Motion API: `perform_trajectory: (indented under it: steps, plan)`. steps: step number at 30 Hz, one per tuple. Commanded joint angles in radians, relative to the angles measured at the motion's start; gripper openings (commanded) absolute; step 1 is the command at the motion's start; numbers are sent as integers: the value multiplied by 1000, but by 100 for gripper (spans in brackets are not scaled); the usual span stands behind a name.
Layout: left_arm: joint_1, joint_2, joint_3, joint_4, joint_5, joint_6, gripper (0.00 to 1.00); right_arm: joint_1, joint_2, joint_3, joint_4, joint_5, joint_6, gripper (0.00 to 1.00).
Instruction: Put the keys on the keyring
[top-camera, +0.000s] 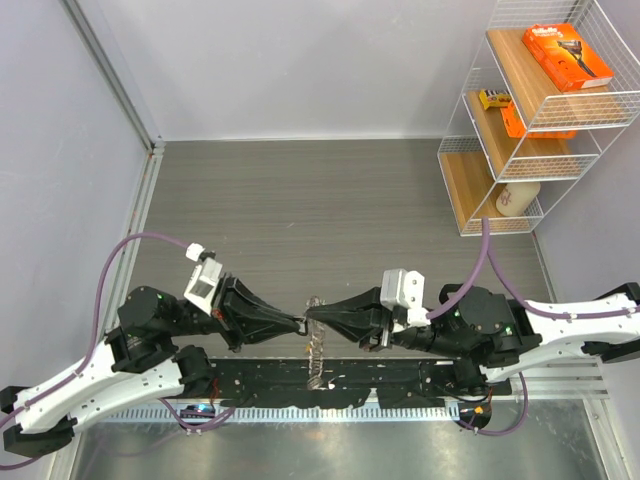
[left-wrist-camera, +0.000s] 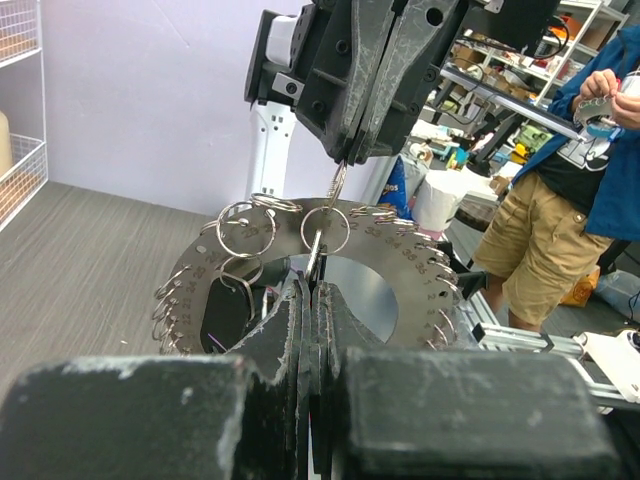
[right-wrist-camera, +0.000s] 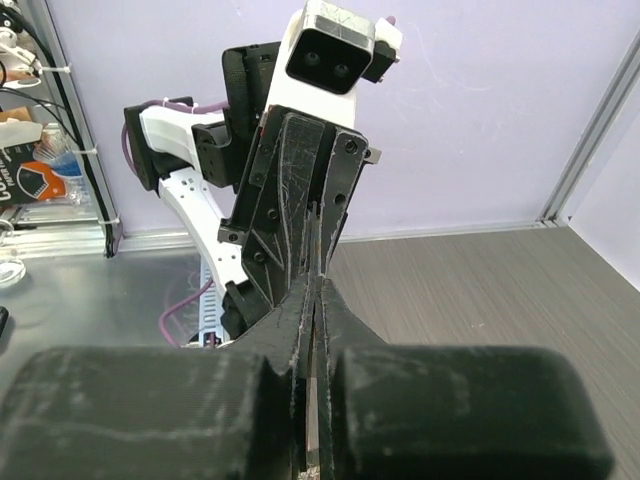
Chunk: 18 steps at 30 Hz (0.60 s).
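Note:
My two grippers meet tip to tip above the table's near edge. My left gripper (top-camera: 300, 322) (left-wrist-camera: 312, 288) is shut on a thin silver split ring (left-wrist-camera: 325, 230), the keyring. It hangs at the rim of a numbered metal disc (left-wrist-camera: 400, 240) (top-camera: 317, 352) that carries several small rings. My right gripper (top-camera: 322, 320) (left-wrist-camera: 350, 158) (right-wrist-camera: 318, 285) is shut on a small split ring of the numbered disc. The left arm's fingers (right-wrist-camera: 290, 190) face the right wrist camera. No green tag and no black-headed key shows.
A white wire shelf (top-camera: 530, 110) with orange boxes stands at the back right. A metal rail (top-camera: 350, 412) runs along the near edge. A person (left-wrist-camera: 580, 150) stands beyond the table in the left wrist view.

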<state>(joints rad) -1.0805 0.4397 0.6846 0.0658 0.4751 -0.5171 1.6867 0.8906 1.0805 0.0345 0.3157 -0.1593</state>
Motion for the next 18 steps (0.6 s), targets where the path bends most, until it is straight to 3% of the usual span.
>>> perform_trajectory:
  steps: [1,5,8,11,18]
  plan:
    - [-1,-9,1,-1,28,-6,0,5,-30,27,191,-12,-17,6]
    - [1,-12,0,8,25,-11,0,5,-39,18,179,-4,-11,6]
    - [-1,-19,-5,20,25,-12,8,4,-50,13,166,6,-8,6]
    - [-1,-30,0,2,7,-3,1,5,-61,9,151,19,-2,6]
    - [1,-45,23,-29,-4,11,0,4,-67,59,4,48,33,6]
